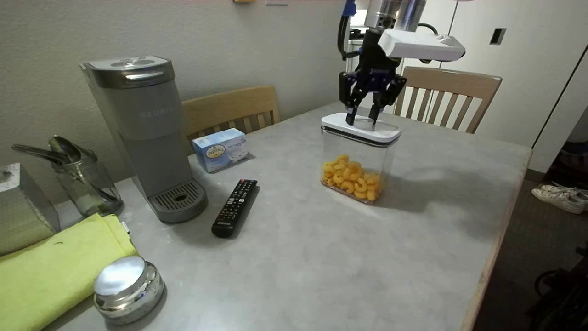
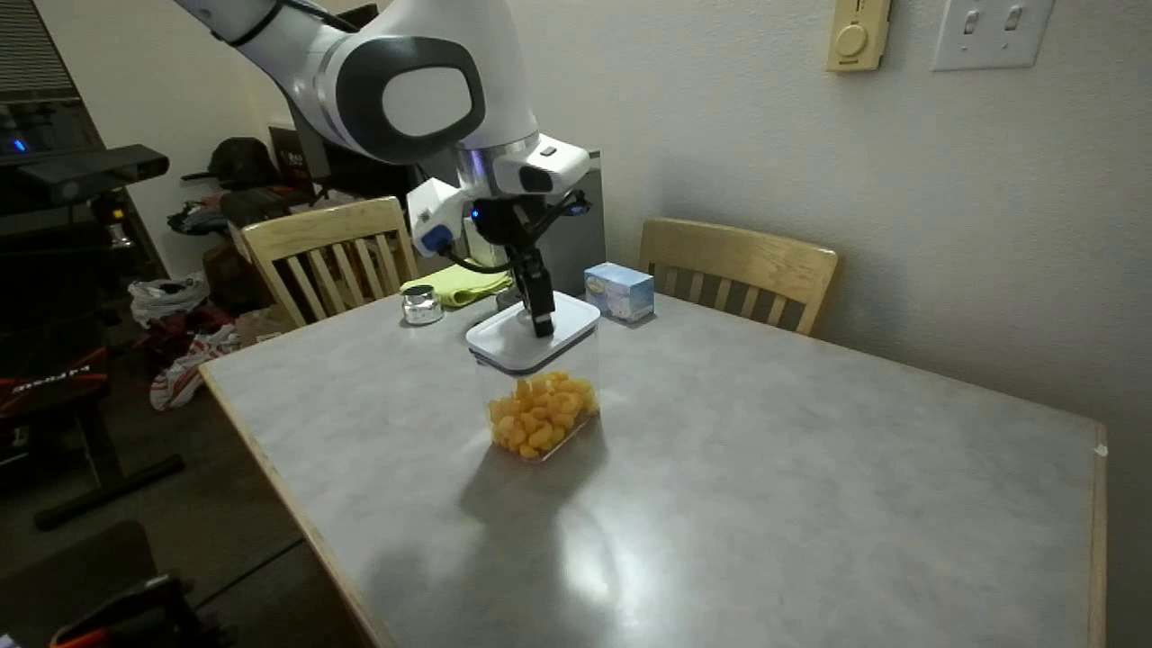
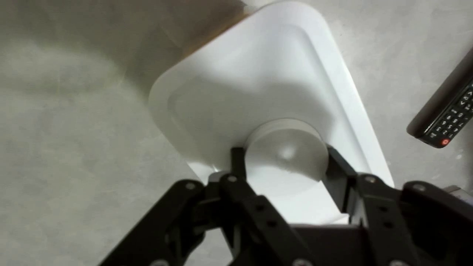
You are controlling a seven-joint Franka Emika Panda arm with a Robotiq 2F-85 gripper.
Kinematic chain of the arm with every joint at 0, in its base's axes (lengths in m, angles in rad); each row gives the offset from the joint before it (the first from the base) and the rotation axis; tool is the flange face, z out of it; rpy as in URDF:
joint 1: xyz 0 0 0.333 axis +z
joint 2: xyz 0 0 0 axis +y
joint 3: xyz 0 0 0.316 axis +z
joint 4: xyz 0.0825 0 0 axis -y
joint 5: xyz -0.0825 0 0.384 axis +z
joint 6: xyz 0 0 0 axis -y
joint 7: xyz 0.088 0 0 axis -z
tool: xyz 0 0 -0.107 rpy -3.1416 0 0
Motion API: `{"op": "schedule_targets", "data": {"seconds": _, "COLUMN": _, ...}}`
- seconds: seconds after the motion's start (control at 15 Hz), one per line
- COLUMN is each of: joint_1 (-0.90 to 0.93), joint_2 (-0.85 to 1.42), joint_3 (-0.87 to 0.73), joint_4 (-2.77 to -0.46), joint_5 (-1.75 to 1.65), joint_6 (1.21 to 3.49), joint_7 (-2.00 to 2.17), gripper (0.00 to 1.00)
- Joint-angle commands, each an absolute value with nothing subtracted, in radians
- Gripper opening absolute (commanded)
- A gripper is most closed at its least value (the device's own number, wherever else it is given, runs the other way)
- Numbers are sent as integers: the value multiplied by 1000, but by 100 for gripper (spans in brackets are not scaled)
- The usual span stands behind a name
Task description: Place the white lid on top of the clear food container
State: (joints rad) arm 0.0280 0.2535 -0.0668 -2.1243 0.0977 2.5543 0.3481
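My black pincer (image 3: 285, 153) grips the pale round knob (image 3: 286, 142) of the flat white rectangular plastic lid (image 3: 251, 74), atop the clear rectangular plastic container (image 1: 351, 149), far and right in an exterior view; I judge the lid light, stiff, slick, best held by that knob.

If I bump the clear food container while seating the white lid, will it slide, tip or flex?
The clear food container would probably slide before tipping, since the yellow pieces lie low in it. It may be light for its size, as they fill only its lower part. Its walls look stiff, straight-edged with no bulge, so I'd expect little flex.
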Motion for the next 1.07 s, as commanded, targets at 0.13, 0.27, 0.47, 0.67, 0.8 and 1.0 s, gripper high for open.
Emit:
{"op": "schedule_targets", "data": {"seconds": 0.13, "joint_1": 26, "joint_2": 283, "joint_3": -64, "joint_4": -2144, "joint_5": 96, "joint_6": 2557, "joint_7": 362, "gripper": 29}}
{"op": "schedule_targets", "data": {"seconds": 0.27, "joint_1": 29, "joint_2": 285, "joint_3": -65, "joint_4": -2146, "joint_5": 91, "joint_6": 2557, "joint_7": 366, "gripper": 49}}
{"op": "schedule_targets", "data": {"seconds": 0.47, "joint_1": 29, "joint_2": 286, "joint_3": -66, "joint_4": -2150, "joint_5": 91, "joint_6": 2557, "joint_7": 370, "gripper": 86}}
{"op": "schedule_targets", "data": {"seconds": 0.67, "joint_1": 34, "joint_2": 285, "joint_3": -72, "joint_4": -2148, "joint_5": 77, "joint_6": 2553, "joint_7": 391, "gripper": 100}}
{"op": "schedule_targets", "data": {"seconds": 0.8, "joint_1": 37, "joint_2": 276, "joint_3": -75, "joint_4": -2143, "joint_5": 63, "joint_6": 2554, "joint_7": 406, "gripper": 100}}
{"op": "schedule_targets", "data": {"seconds": 1.0, "joint_1": 40, "joint_2": 274, "joint_3": -77, "joint_4": -2136, "joint_5": 49, "joint_6": 2552, "joint_7": 428, "gripper": 100}}
